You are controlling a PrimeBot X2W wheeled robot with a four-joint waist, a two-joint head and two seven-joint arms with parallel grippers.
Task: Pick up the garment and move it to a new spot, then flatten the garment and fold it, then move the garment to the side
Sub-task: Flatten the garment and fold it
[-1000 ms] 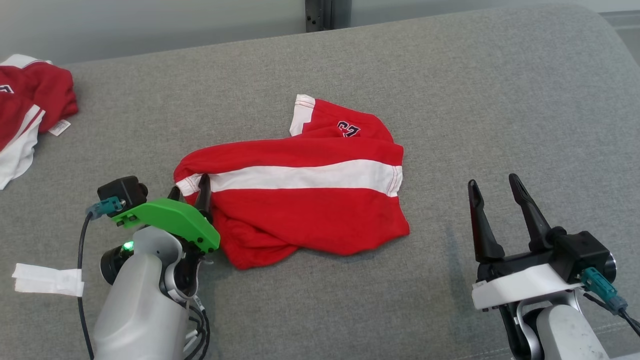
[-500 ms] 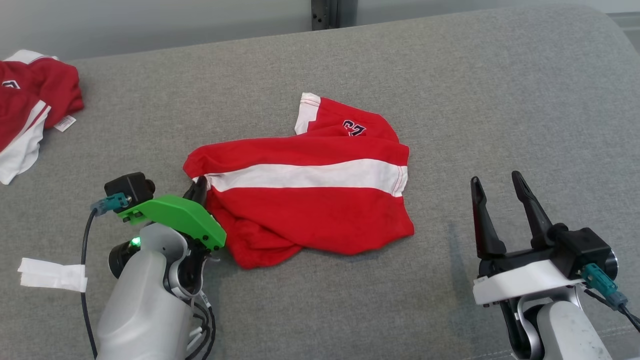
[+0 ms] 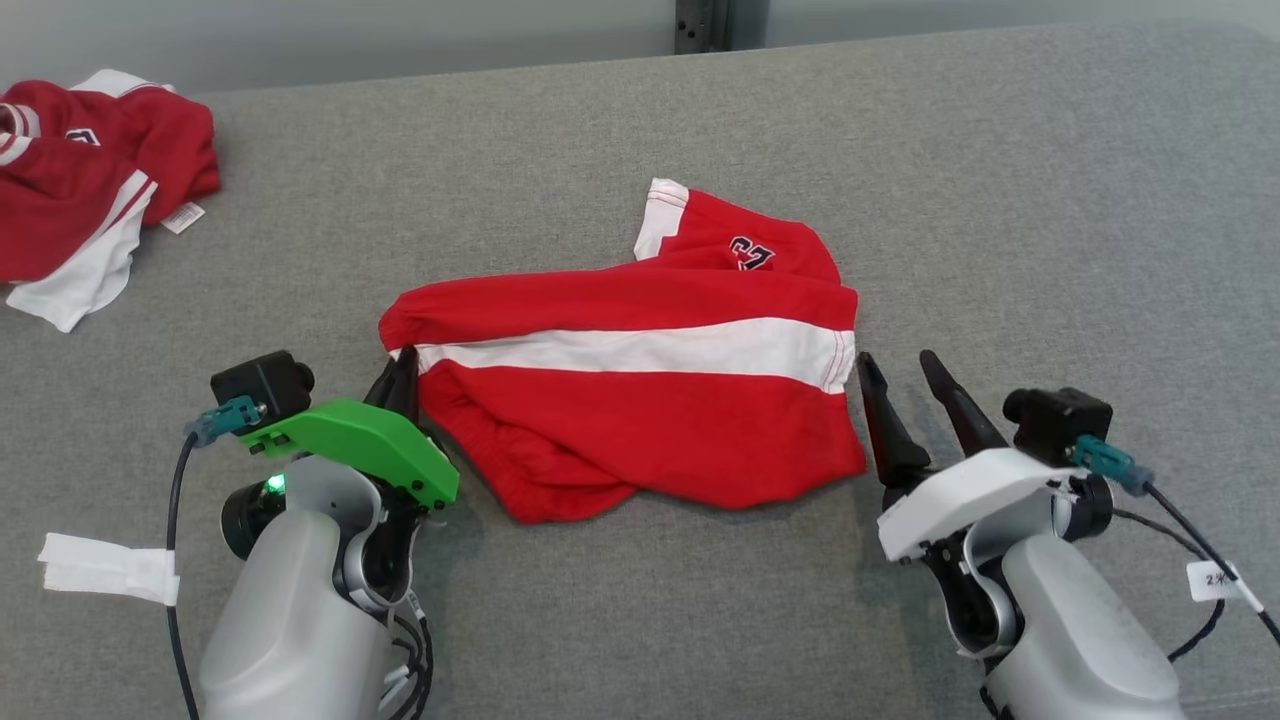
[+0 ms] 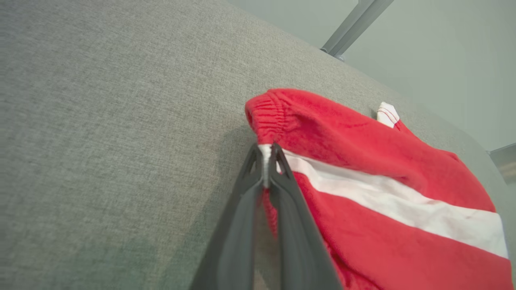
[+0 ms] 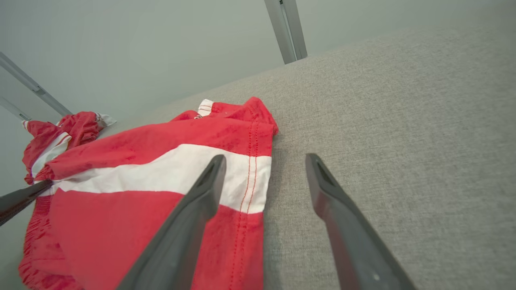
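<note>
The garment (image 3: 640, 400) is a pair of red shorts with a white side stripe, crumpled on the grey cushion (image 3: 1050, 200). My left gripper (image 3: 398, 372) is shut on the garment's left end at the elastic waistband; in the left wrist view the gripper (image 4: 266, 155) pinches the white stripe of the garment (image 4: 363, 169) between its tips. My right gripper (image 3: 897, 366) stands open just right of the hem. In the right wrist view the gripper (image 5: 264, 159) straddles the hem edge of the garment (image 5: 161, 169), above the cloth.
A second red and white garment (image 3: 90, 190) lies bunched at the far left of the cushion and shows as a heap (image 5: 60, 133) in the right wrist view. A white tape strip (image 3: 105, 567) sits near the left arm. A dark post (image 3: 700, 25) stands behind the cushion.
The left gripper closed on the garment's left end. The right gripper moved left and forward to the garment's right hem, still open. The head camera shifted, so the scene slid rightward.
</note>
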